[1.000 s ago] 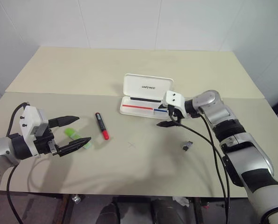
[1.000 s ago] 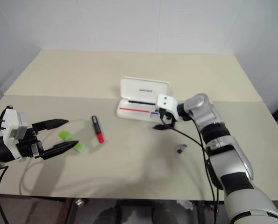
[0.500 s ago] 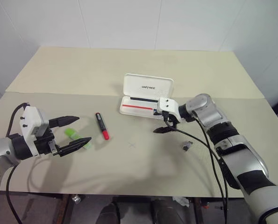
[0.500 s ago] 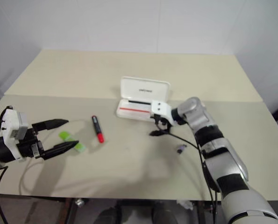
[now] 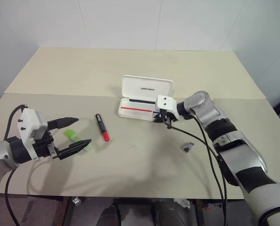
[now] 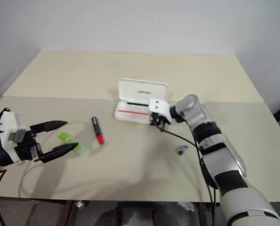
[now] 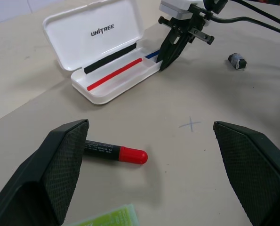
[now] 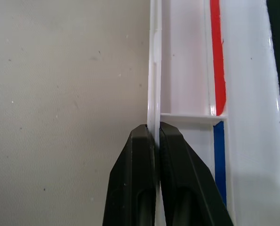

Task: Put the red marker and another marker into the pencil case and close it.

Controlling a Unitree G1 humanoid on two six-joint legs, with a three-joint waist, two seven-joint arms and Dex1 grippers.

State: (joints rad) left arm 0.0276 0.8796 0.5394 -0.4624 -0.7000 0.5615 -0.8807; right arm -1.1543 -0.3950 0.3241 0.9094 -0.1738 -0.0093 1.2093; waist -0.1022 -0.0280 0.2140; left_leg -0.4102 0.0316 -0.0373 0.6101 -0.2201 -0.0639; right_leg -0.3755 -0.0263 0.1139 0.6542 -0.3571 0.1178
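Right gripper (image 8: 154, 136) is clenched on the front wall of the pencil case (image 5: 147, 87), which stands open on the surface (image 5: 130, 174) with its lid upright just behind the fingertips. Left gripper (image 5: 73, 132) is released, hovering with fingers spread wide over the light-green highlighter (image 5: 74, 136); the red marker (image 5: 102, 127) lies just beyond it, toward the case.

Right hand (image 8: 154, 136) pinched shut, left hand (image 5: 74, 132) wide open.
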